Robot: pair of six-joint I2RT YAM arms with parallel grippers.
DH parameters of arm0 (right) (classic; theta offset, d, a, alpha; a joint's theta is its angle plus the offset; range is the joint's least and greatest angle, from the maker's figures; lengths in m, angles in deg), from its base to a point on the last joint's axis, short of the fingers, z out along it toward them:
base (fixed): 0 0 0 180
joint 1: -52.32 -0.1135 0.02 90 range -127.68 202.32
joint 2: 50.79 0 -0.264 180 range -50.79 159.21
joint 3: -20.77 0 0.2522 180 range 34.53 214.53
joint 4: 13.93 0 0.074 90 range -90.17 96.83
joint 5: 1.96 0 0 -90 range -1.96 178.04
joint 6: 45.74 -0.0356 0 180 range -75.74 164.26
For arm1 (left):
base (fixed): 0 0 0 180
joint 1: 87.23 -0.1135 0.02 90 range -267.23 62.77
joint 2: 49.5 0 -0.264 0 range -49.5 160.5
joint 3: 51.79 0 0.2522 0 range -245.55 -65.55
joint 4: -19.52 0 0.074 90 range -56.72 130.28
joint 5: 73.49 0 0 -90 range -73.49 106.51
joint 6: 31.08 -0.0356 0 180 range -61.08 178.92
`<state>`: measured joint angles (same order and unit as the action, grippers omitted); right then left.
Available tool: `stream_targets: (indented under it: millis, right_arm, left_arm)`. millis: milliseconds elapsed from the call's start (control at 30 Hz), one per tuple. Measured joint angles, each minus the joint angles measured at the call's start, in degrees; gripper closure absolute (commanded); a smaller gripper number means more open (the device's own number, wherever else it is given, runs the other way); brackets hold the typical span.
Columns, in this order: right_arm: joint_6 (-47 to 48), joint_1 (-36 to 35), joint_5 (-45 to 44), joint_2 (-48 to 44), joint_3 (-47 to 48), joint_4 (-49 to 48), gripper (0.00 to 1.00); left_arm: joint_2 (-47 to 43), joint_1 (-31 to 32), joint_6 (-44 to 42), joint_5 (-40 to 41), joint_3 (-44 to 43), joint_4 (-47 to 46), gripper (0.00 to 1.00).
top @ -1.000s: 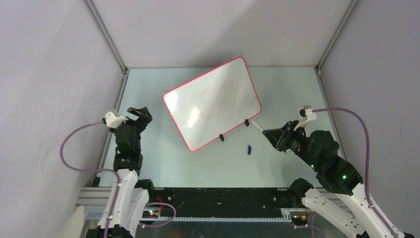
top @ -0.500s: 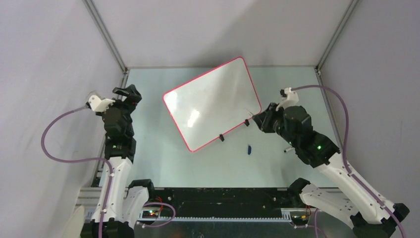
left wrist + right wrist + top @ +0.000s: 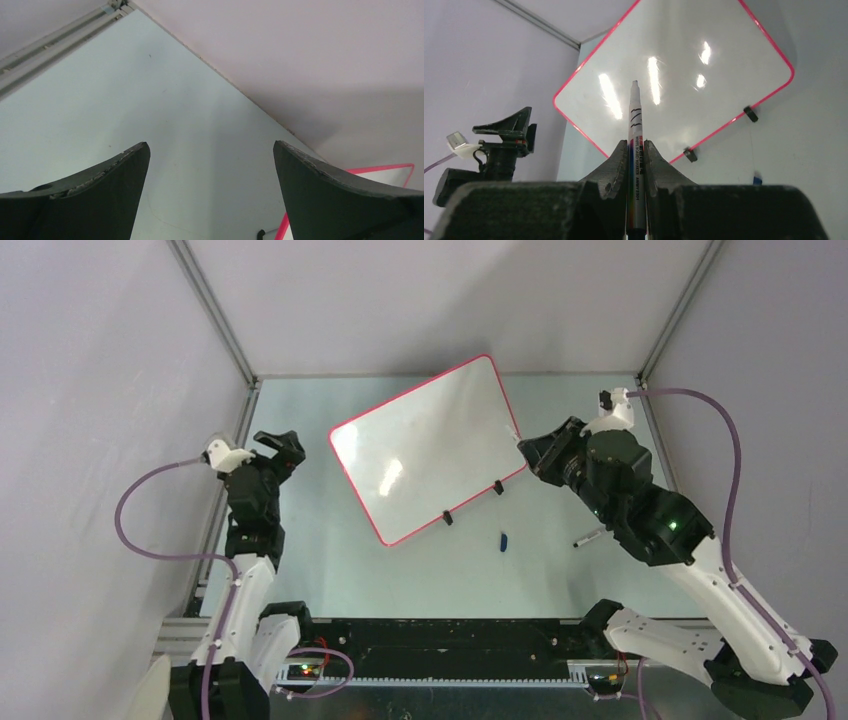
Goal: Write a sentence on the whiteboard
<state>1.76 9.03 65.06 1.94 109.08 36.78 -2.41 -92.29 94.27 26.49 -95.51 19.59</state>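
Whiteboard (image 3: 428, 450) sits blank mid-table, askew. Your right gripper (image 3: 532, 452) clamps the marker (image 3: 634, 130) (left gripper (image 3: 210, 150) hangs wide apart). Writing isn't begun: next, lower the tip onto its upper-left area.

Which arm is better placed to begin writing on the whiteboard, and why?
Right: the right pincer is shut on the marker, its tip aimed at the blank whiteboard. The left pincer is open and empty, apart from the board.
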Motion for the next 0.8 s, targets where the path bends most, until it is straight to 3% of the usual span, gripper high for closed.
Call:
stream_targets:
  millis: [333, 633, 733, 800]
  right_arm:
    - [-1.33, 12.57, 17.81, -0.68, -0.59, -1.66, 1.0]
    - [-0.7, 26.21, 43.21, 5.84, -1.49, -22.77, 1.0]
    - [-1.44, 28.06, 46.07, 7.17, -1.81, -27.54, 1.0]
    - [-1.03, 28.68, 46.36, 10.8, 2.93, -27.65, 1.0]
  left_arm:
    - [4.52, 0.0, 3.78, -5.4, -1.4, 0.02, 0.01]
    - [8.5, 0.0, 3.5, -12.76, -2.4, -2.82, 0.01]
    - [7.45, 0.0, 3.04, -12.85, -0.33, -5.62, 0.01]
    - [6.19, 0.0, 2.75, -13.27, 3.02, -8.92, 0.01]
